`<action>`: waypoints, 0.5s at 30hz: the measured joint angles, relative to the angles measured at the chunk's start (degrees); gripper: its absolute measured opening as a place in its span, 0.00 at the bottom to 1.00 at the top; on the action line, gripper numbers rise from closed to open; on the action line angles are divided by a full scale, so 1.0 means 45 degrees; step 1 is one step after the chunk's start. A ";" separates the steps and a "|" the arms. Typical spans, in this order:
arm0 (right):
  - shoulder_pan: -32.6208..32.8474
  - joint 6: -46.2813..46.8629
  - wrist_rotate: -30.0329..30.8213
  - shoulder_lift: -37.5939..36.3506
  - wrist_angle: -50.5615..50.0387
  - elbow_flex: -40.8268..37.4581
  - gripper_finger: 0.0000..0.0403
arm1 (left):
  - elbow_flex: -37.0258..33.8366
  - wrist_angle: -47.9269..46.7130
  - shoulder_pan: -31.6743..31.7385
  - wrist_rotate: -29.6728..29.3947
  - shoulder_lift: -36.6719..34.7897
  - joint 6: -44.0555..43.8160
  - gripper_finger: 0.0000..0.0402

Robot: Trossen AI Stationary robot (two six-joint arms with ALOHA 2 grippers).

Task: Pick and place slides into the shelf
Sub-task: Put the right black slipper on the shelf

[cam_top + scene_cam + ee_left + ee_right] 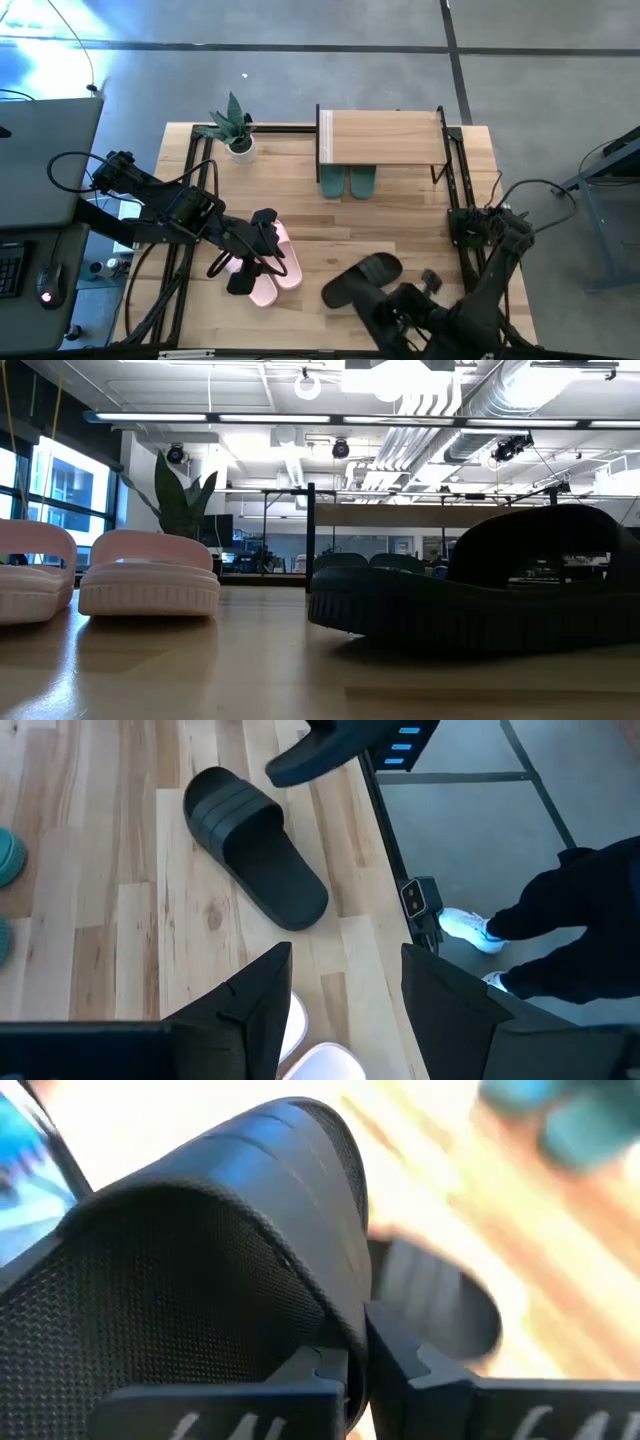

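Partly done: your right gripper [356, 1370] pinches a black slide [230, 1230] near the table's front; its mate [255, 845] lies beside. Left gripper [345, 985], spread, hovers over the pink slides [272, 262]. Shelf [382, 138] holds only the teal pair.

No text, label, brand, number or sign can be read in any of the views. In the left wrist view, beyond the open jaws, a dark housing [375, 745] carries small blue lit marks, too small to make out as letters. Off to one side of those jaws, a small box [420, 900] on the table's black frame bears a pale square mark that cannot be read either. The black slide [255, 845] lying ahead of the jaws shows only plain ridges on its strap, no lettering. In the right wrist view the black strap [230, 1230] between the closed jaws shows only a woven texture.
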 joint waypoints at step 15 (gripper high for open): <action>-0.3144 -0.6025 0.1717 -0.0020 -0.0008 0.3335 0.00 | 0.0000 -0.0137 0.0000 0.0466 0.0000 0.0053 0.43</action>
